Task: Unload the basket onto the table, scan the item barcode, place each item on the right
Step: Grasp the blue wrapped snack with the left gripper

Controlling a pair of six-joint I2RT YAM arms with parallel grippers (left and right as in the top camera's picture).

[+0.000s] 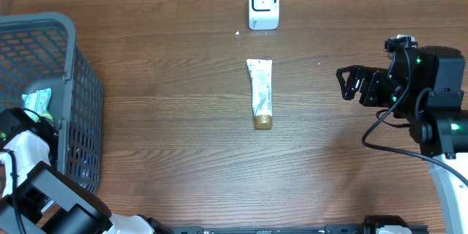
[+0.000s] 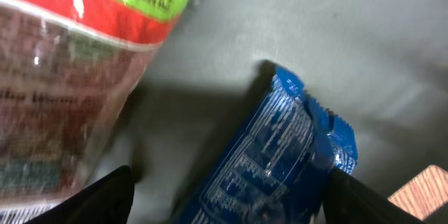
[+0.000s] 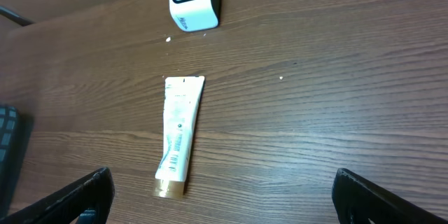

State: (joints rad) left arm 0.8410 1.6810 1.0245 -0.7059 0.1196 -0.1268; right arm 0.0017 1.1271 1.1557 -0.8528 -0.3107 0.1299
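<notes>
- At the far left of the overhead frame, inside the grey basket, the left gripper has its jaws spread astride a blue packet.
- At centre, the tube lies flat, cap toward the bottom edge, below the white scanner. It is probably light, soft and slick, so it is best pinched across near the stiffer cap.
- At right, the right gripper gapes empty, well apart from the tube.
</notes>
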